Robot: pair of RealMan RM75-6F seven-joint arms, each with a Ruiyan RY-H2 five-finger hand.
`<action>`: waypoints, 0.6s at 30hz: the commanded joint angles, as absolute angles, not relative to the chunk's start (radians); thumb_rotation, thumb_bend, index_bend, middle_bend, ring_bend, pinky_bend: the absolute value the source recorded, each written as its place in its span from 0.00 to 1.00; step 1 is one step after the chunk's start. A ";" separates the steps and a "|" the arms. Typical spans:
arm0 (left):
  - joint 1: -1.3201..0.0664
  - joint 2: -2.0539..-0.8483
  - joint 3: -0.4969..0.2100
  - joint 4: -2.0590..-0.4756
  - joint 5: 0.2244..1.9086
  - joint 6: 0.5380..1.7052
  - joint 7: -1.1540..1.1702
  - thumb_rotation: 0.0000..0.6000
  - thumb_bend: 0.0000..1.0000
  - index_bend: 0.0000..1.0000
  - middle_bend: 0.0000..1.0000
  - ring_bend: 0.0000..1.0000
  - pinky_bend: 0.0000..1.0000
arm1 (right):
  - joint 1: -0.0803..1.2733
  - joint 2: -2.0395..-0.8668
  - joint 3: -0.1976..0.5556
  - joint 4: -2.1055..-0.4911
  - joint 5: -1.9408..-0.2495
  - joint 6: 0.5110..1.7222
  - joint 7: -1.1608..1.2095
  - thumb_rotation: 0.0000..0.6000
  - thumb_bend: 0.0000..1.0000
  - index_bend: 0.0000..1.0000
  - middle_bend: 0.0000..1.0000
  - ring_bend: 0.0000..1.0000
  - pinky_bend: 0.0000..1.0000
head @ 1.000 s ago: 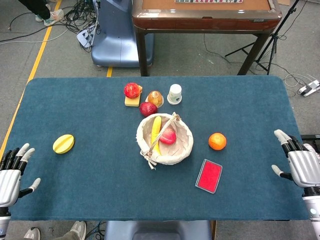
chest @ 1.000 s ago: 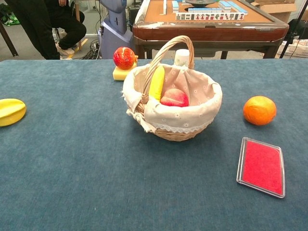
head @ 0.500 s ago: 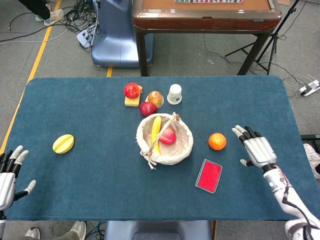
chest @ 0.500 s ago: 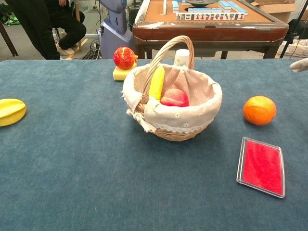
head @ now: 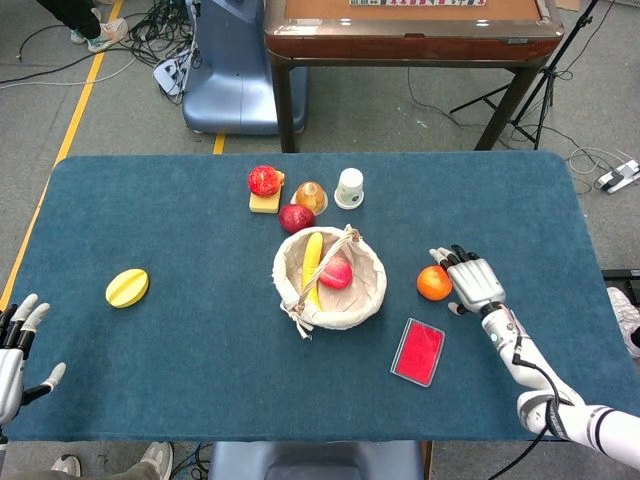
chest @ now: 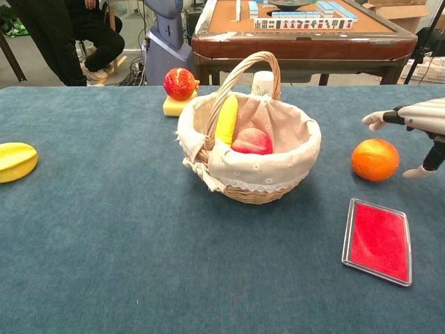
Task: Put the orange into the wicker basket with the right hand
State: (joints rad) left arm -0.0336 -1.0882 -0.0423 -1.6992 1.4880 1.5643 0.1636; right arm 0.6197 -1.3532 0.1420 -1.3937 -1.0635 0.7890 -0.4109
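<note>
Blue-felt table [head: 180,330], fills most of both views. Beyond far edge: brown game table [head: 410,25] w/ tiles on top, seen in chest view.

Wicker basket [head: 329,279], cloth-lined, handle upright, sits near table centre. Inside: yellow banana-like fruit [chest: 227,120] leaning on the liner, pink peach [chest: 252,141] beside it.

Right hand [head: 474,282] over table just right of the orange [head: 434,283]; fingers apart, extended, holding nothing. Chest view: fingers [chest: 381,118] reach above and past the fruit, thumb low on its right side; contact w/ orange can't tell, looks a hair apart. Forearm runs back to lower-right corner.

Left hand [head: 15,350] at near-left table edge, head view only; fingers spread, nothing in it.

Orange on felt, right of basket, well outside it, not lifted.

Red card in clear case [head: 418,352] flat on felt, near side of orange, angled.

Yellow starfruit [head: 127,287] far left, alone.

Back cluster behind basket: red pomegranate-like fruit [head: 264,180] on top of a yellow block [head: 264,203]; orange jelly cup [head: 311,196]; white cup [head: 349,188]; dark red apple [head: 296,217] closest to basket rim.
</note>
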 commanded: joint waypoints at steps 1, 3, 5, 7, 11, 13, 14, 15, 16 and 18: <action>-0.034 -1.089 -0.042 -1.699 1.492 1.565 0.165 1.00 0.26 0.13 0.00 0.00 0.00 | 0.652 -1.385 0.142 -1.357 -1.031 0.764 -0.435 1.00 0.23 0.11 0.17 0.05 0.22; -0.032 -1.090 -0.043 -1.697 1.492 1.568 0.163 1.00 0.26 0.13 0.00 0.00 0.00 | 0.662 -1.395 0.138 -1.347 -1.019 0.763 -0.450 1.00 0.28 0.18 0.23 0.09 0.22; -0.030 -1.091 -0.043 -1.694 1.489 1.569 0.158 1.00 0.26 0.13 0.00 0.00 0.00 | 0.667 -1.403 0.133 -1.343 -1.009 0.770 -0.462 1.00 0.34 0.25 0.27 0.12 0.23; -0.029 -1.091 -0.042 -1.692 1.487 1.567 0.155 1.00 0.26 0.13 0.00 0.00 0.00 | 0.667 -1.403 0.128 -1.349 -1.009 0.781 -0.465 1.00 0.38 0.30 0.31 0.15 0.25; -0.027 -1.092 -0.043 -1.687 1.487 1.569 0.148 1.00 0.26 0.13 0.00 0.00 0.00 | 0.647 -1.365 0.130 -1.418 -1.043 0.838 -0.435 1.00 0.41 0.38 0.36 0.20 0.30; -0.027 -1.091 -0.044 -1.685 1.485 1.568 0.148 1.00 0.26 0.13 0.00 0.00 0.00 | 0.627 -1.318 0.133 -1.487 -1.082 0.890 -0.413 1.00 0.41 0.38 0.36 0.20 0.30; -0.027 -1.091 -0.044 -1.685 1.485 1.567 0.148 1.00 0.26 0.13 0.00 0.00 0.00 | 0.617 -1.295 0.135 -1.519 -1.102 0.915 -0.404 1.00 0.41 0.38 0.36 0.20 0.31; -0.027 -1.091 -0.044 -1.685 1.485 1.566 0.150 1.00 0.26 0.13 0.00 0.00 0.00 | 0.606 -1.273 0.137 -1.549 -1.123 0.945 -0.395 1.00 0.41 0.38 0.37 0.20 0.31; -0.029 -1.091 -0.044 -1.686 1.487 1.564 0.152 1.00 0.26 0.13 0.00 0.00 0.00 | 0.592 -1.245 0.141 -1.584 -1.151 0.985 -0.387 1.00 0.41 0.39 0.37 0.20 0.32; -0.031 -1.092 -0.044 -1.688 1.491 1.562 0.156 1.00 0.26 0.13 0.00 0.00 0.00 | 0.575 -1.208 0.146 -1.633 -1.188 1.034 -0.374 1.00 0.41 0.39 0.37 0.20 0.32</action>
State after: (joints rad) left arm -0.0303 -1.0920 -0.0437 -1.6871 1.4901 1.5628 0.1551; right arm 0.6102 -1.2726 0.1371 -1.5556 -1.1251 0.9579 -0.4039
